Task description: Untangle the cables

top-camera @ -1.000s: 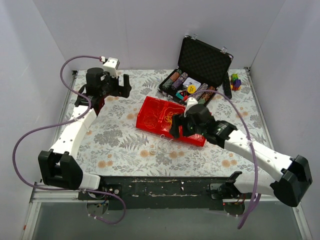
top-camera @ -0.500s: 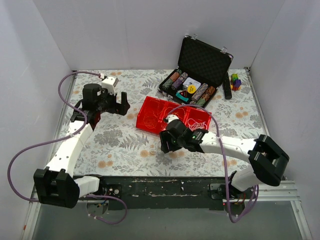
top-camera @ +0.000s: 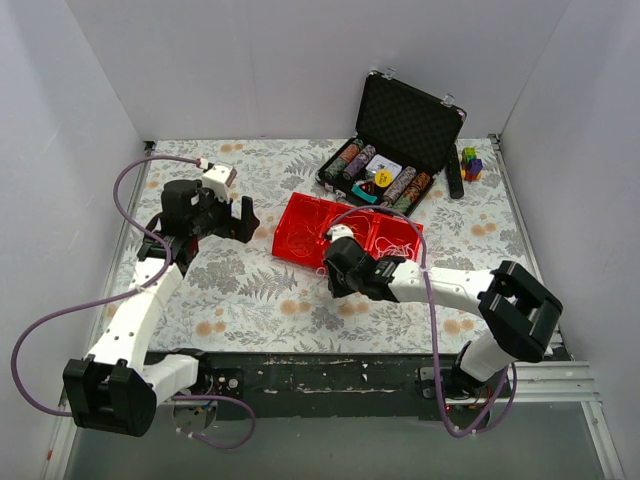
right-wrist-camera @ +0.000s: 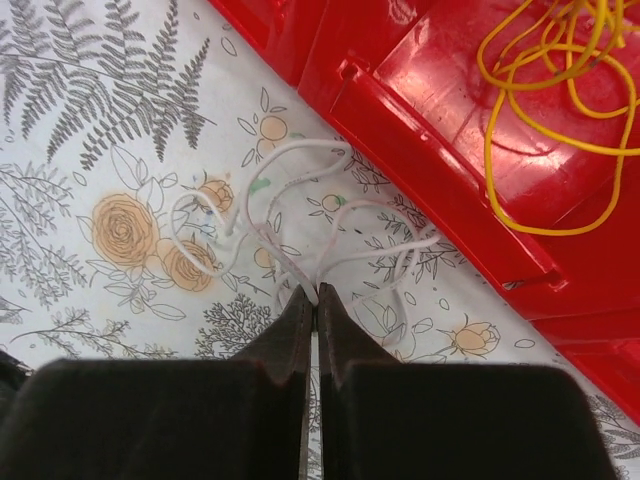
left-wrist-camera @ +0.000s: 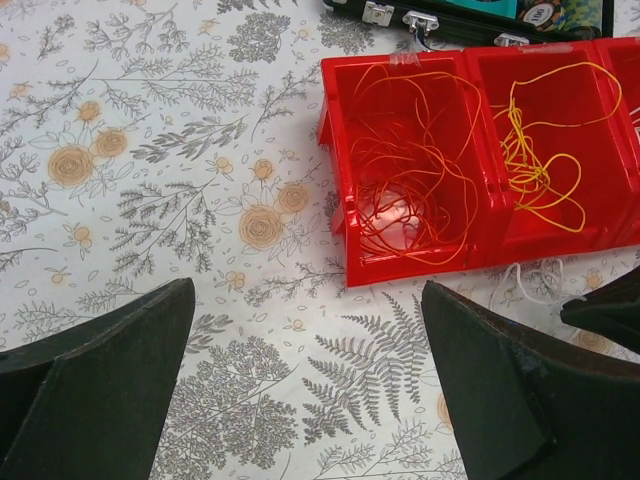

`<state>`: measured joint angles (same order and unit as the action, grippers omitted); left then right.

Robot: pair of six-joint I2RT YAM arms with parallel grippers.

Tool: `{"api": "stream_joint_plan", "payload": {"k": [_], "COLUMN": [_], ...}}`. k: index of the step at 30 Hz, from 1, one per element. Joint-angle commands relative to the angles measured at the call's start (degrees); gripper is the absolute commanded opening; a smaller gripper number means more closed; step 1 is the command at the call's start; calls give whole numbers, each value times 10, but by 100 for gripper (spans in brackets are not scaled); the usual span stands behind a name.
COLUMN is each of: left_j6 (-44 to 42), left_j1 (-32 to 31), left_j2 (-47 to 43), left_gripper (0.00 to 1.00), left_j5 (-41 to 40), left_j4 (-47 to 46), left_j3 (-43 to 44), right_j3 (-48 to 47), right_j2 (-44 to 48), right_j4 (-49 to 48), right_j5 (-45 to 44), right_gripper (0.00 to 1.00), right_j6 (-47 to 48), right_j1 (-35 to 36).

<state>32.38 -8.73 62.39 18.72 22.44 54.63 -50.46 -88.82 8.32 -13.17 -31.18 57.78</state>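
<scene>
Thin, loopy white cable (right-wrist-camera: 305, 148) — beside red tray (right-wrist-camera: 430, 130)

- Red tray (left-wrist-camera: 400, 272): right end cut off in the left wrist view; a large part shows in the right wrist view.
- Yellow cable (right-wrist-camera: 560, 60): loops run past the top edge, right wrist view.
- White cable (right-wrist-camera: 300, 150): gripped stretch hidden between the pressed-together fingertips of the right claw (right-wrist-camera: 315, 298); some loops hidden behind a dark shape (left-wrist-camera: 605, 310), left wrist view.
- Right claw, top view: hidden under its own wrist.
- Left claw (left-wrist-camera: 308, 300): both fingers cut off at the bottom edge.
- Black case (top-camera: 410, 120): contents too small to name, possibly chips.
</scene>
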Motion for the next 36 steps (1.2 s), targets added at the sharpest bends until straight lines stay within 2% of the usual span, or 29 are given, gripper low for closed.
{"api": "stream_joint_plan", "payload": {"k": [1, 7, 14, 19, 23, 29, 36], "left_j6": [-5, 9, 15, 13, 13, 12, 15], "left_j1": [1, 1, 1, 1, 1, 1, 1], "left_j2": [-16, 2, 16, 22, 26, 31, 27], "left_gripper": [98, 97, 96, 96, 95, 95, 95], "left_j5": [11, 30, 31, 33, 40, 42, 43], "left_j4": [-17, -22, -19, -17, -15, -13, -11], "left_j3": [-9, 5, 22, 28, 27, 29, 24], "right_j3": [-42, -61, -99, -115, -185, -262, -231], "right_j2": [59, 205, 295, 357, 369, 372, 365], "right_j4": [5, 34, 126, 138, 154, 141, 133], "right_j5": [-36, -89, -151, -181, -166, -161, -180], "right_gripper": [1, 1, 1, 1, 1, 1, 1], "right_j6": [22, 103, 120, 145, 175, 203, 211], "right_j1": [4, 2, -33, -76, -107, -109, -114]}}
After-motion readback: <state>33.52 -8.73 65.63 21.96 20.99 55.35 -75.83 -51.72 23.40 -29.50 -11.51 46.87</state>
